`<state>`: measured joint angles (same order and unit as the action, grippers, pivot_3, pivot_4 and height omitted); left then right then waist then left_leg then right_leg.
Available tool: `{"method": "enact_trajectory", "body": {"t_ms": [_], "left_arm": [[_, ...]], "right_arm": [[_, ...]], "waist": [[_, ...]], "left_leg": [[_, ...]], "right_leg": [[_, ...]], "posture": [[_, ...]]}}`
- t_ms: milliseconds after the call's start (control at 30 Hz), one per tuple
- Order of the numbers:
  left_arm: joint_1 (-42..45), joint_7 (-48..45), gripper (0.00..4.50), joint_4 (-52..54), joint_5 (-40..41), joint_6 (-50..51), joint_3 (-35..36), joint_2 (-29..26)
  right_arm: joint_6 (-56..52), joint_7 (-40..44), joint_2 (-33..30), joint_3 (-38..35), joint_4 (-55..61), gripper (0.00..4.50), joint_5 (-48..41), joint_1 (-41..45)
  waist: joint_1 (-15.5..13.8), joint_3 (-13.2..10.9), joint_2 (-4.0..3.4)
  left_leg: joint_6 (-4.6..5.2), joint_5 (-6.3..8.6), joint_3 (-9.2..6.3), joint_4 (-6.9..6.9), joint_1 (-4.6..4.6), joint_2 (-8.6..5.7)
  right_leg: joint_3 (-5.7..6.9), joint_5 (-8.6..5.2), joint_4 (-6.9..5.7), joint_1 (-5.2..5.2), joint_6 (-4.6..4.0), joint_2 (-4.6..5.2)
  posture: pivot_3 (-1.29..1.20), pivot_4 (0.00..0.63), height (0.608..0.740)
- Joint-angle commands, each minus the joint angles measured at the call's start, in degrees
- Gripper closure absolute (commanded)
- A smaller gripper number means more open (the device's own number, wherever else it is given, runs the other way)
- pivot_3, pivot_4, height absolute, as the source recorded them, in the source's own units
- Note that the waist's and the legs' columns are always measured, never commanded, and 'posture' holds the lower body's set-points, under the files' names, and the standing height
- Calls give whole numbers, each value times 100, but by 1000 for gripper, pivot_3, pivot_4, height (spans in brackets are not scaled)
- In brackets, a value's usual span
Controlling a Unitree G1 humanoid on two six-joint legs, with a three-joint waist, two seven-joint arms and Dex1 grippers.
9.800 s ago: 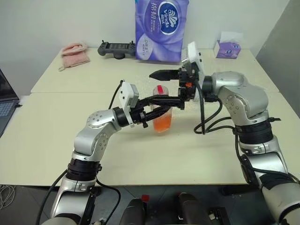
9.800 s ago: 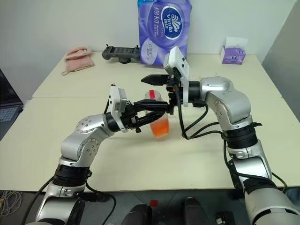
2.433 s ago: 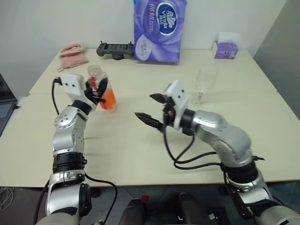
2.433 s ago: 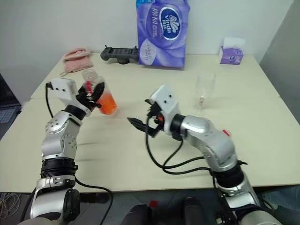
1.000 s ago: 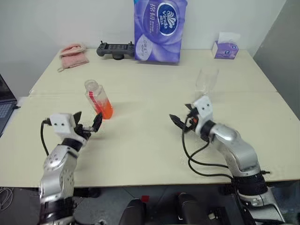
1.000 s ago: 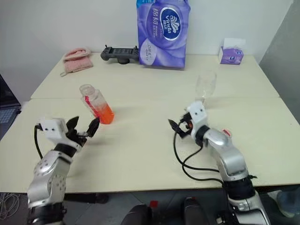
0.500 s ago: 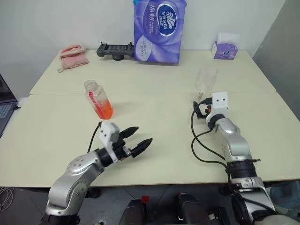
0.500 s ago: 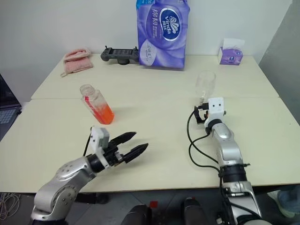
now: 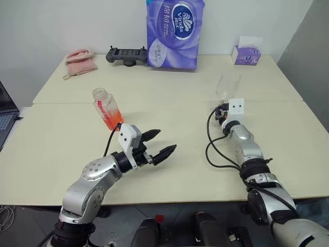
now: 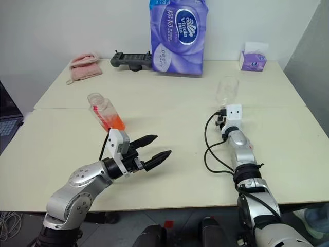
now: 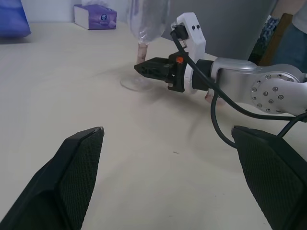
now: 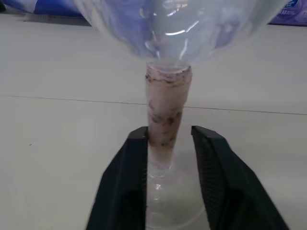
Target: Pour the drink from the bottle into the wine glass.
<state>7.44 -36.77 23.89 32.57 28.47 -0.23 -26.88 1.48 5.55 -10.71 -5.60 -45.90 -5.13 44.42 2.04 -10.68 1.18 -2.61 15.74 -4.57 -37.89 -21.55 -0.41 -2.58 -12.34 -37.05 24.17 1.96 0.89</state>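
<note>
Clear wine glass (image 12: 168, 57), right of frame, stem between right pincer's closing fingers; left pincer (image 9: 160, 145) agape must fetch bottle (image 9: 107, 108).

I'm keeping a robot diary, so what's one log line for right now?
right gripper: closing on wine glass stem | left gripper: open, empty | bottle: uncapped, standing, drink inside

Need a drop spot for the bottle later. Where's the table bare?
Bare: the stretch between the bottle and the wine glass, and the front edge right of the left hand. Crowded: the back edge, with towel, controller, tissue pack and tissue box.
</note>
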Motion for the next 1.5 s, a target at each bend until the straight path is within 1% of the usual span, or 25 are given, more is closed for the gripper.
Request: {"method": "enact_trajectory", "body": {"t_ms": [33, 67, 167, 233, 300, 400, 500, 567, 633, 767, 833, 1100, 1333, 1400, 1467, 1500], "left_arm": [[148, 11, 0, 15, 2, -55, 178, -34], [177, 13, 0, -29, 1, -61, 212, -31], [222, -33, 0, -148, -40, -101, 269, -76], [224, -77, 0, -217, -49, -154, 349, -133], [202, -103, 0, -248, -44, -216, 516, -213], [45, -193, 0, -138, -7, -319, 795, -401], [-323, -385, 0, 74, 8, -390, 1042, -679], [-612, -495, 0, 158, 39, -400, 1199, -839], [-879, -616, 0, 202, 47, -430, 1316, -967], [-1095, -710, 0, 269, 72, -423, 1410, -1071], [-1113, -705, 0, 289, 91, -407, 1443, -1066], [-1155, -722, 0, 288, 49, -378, 1463, -1092], [-1110, -742, 0, 150, -6, -392, 1438, -1126], [-1083, -731, 0, 101, -27, -397, 1438, -1129], [-1077, -731, 0, 66, -38, -398, 1451, -1130], [-1084, -730, 0, 46, -49, -400, 1455, -1130]], "right_arm": [[324, -56, -16, -54, -248, 4212, 80, 249], [370, -60, -5, -47, -311, 4455, 84, 282], [445, -29, 17, -5, -327, 4456, 98, 322], [401, 171, 9, 51, 18, 4456, 71, 218], [251, 560, -14, 132, 770, 4456, -60, -57], [-240, 1270, -71, 379, 2361, 4456, -356, -686], [-854, 1959, -142, 877, 3883, 4456, -602, -1344], [-1173, 2237, -120, 1221, 4591, 4456, -702, -1684], [-1415, 2417, -85, 1580, 5015, 4456, -683, -1922], [-1814, 2708, -15, 2140, 5325, 4456, -631, -2172], [-1864, 2658, 65, 2271, 5328, 4456, -538, -2191], [-2027, 2418, 168, 2252, 4889, 4456, -255, -2123], [-2177, 2520, 178, 2247, 4854, 4456, -371, -2386], [-2135, 2532, 186, 2235, 4856, 3728, -364, -2429], [-2101, 2548, 176, 2252, 4848, 3212, -315, -2450], [-2105, 2551, 181, 2252, 4852, 2812, -309, -2452]], "waist": [[0, 0, 0], [0, 0, 0], [6, 0, 0], [13, 0, 0], [17, -2, -3], [18, -4, -6], [21, -5, -8], [35, -5, -8], [36, -5, -9], [21, -5, -9], [-17, -5, -8], [-18, -5, -8], [-16, -5, -8], [-16, -5, -8], [-16, -5, -8], [-16, -5, -8]], "left_leg": [[0, 0, 0, 0, 0, 0], [0, 0, 0, 0, 1, 0], [0, 0, 0, 0, 1, 0], [0, 0, 0, 1, 1, 1], [0, 0, -1, 1, 0, 2], [0, 0, -4, 3, -4, 4], [1, 1, -6, 6, -6, 7], [1, 1, -5, 6, -4, 7], [1, 1, -5, 5, 0, 9], [1, 1, -5, 4, 2, 11], [1, 1, -5, 1, 0, 7], [0, 1, -4, 1, 0, 8], [0, 1, -4, 2, 1, 8], [0, 1, -4, 2, 2, 8], [0, 1, -4, 2, 1, 8], [0, 1, -4, 2, 1, 8]], "right_leg": [[0, 0, 0, 0, 0, 0], [0, 0, 0, 0, 0, 0], [0, 0, 0, 0, 0, 0], [0, 0, -1, 1, 0, 0], [1, 0, -1, 2, 0, 0], [3, 0, -1, 7, 0, 0], [4, 0, -1, 10, 1, 0], [3, -1, -2, 10, 1, 0], [4, -4, -3, 9, -1, -1], [7, -27, -1, 6, 13, -4], [7, -28, 2, 5, 14, 0], [7, -26, 3, 5, 12, 0], [7, -24, 3, 5, 9, -1], [9, -27, 2, 4, 13, -1], [9, -27, 3, 4, 13, -1], [8, -27, 3, 4, 13, -1]], "posture": [[0, 150, 740], [0, 150, 740], [0, 150, 740], [0, 150, 740], [0, 150, 740], [0, 150, 740], [0, 150, 740], [0, 150, 740], [0, 150, 740], [0, 150, 740], [0, 150, 740], [0, 150, 740], [0, 150, 740], [0, 150, 740], [0, 150, 740], [0, 150, 740]]}}
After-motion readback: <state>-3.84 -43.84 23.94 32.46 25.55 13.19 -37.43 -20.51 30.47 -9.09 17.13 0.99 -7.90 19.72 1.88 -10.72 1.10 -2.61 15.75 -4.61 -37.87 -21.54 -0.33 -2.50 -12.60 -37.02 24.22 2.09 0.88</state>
